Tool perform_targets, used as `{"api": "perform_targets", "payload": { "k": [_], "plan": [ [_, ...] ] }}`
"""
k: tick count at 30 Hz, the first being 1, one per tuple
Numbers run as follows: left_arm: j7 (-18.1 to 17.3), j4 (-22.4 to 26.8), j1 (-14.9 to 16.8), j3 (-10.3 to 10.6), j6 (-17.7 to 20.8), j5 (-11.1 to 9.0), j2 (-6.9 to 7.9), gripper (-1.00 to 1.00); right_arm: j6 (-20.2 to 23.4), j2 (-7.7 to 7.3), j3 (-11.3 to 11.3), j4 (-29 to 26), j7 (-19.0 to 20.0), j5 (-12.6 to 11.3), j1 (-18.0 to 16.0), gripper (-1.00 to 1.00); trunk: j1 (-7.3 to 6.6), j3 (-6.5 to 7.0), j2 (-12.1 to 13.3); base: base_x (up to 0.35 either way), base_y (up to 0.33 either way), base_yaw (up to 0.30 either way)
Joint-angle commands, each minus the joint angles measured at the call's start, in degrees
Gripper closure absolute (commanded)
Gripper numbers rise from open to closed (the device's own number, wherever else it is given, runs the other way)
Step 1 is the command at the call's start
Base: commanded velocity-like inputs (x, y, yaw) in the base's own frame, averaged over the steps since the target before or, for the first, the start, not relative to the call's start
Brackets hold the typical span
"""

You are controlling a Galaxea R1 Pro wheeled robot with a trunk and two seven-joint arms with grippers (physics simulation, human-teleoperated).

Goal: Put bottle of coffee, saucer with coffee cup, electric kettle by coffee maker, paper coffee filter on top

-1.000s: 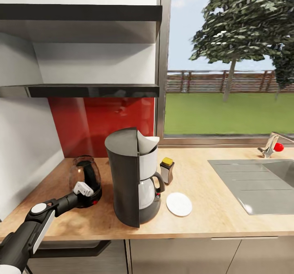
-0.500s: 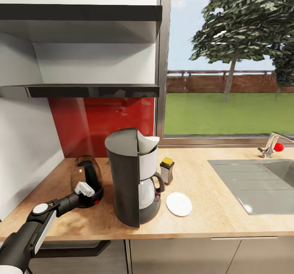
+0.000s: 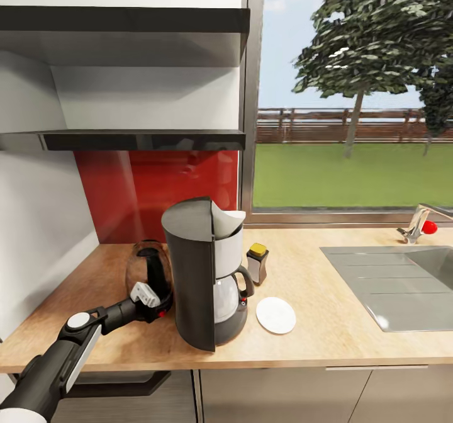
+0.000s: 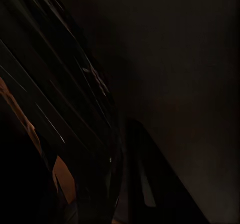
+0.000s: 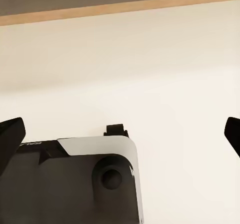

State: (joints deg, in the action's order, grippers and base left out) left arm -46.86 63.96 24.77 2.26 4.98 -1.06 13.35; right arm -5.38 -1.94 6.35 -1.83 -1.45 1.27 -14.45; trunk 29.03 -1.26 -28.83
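The coffee maker (image 3: 201, 272) stands on the kitchen countertop (image 3: 314, 284) with the paper coffee filter (image 3: 228, 220) on its top. To its right are the bottle of coffee (image 3: 257, 263) and the saucer (image 3: 275, 315), which is bare. The coffee cup is out of view. The electric kettle (image 3: 150, 275) stands upright, close against the coffee maker's left side. My left gripper (image 3: 157, 306) is shut on the kettle's base, and the kettle's dark glass (image 4: 75, 109) sits right against the left wrist camera. My right gripper (image 5: 120, 134) hangs open over pale floor.
The kitchen shelf (image 3: 145, 140) is bare above a red backsplash. A steel sink (image 3: 402, 284) with a tap (image 3: 418, 221) takes up the counter's right end. A white wall bounds the counter on the left. A dark part of my own body (image 5: 90, 179) shows below the right gripper.
My left gripper has carried the kettle to the right along the counter, from a little left of the coffee maker to right beside it.
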Motion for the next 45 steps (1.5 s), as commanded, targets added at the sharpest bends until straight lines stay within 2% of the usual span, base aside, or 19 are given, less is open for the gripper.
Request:
{"api": "perform_targets", "payload": {
  "k": [1,21,29,33,45],
  "plan": [
    [-0.2,-3.6,0.0,0.2,0.6,1.0,0.03,1.00,-0.2,0.01,0.4,0.1,0.0,0.1,-0.1,-1.00,0.04,-0.14,-0.1,0.000,0.000,0.000],
    [0.3,-2.7,0.3,0.1,0.4,1.4,0.70,1.00,-0.2,0.01,0.4,0.1,0.0,0.1,-0.1,-1.00,0.04,-0.14,-0.1,0.000,0.000,0.000],
    [0.3,-2.6,0.2,-1.6,0.4,1.6,0.73,1.00,-0.2,0.01,0.4,0.1,0.0,0.1,-0.1,-1.00,0.04,-0.14,-0.1,0.000,0.000,0.000],
    [0.1,-2.6,-0.1,-3.4,0.5,1.6,0.64,1.00,-0.2,0.01,0.4,0.1,0.0,0.1,-0.1,-1.00,0.04,-0.14,-0.1,0.000,0.000,0.000],
    [0.3,-2.6,-0.4,-3.3,0.9,1.7,0.17,1.00,-0.2,0.01,0.4,0.1,0.0,0.1,-0.1,-1.00,0.04,-0.14,-0.1,0.000,0.000,0.000]
  ]
}}
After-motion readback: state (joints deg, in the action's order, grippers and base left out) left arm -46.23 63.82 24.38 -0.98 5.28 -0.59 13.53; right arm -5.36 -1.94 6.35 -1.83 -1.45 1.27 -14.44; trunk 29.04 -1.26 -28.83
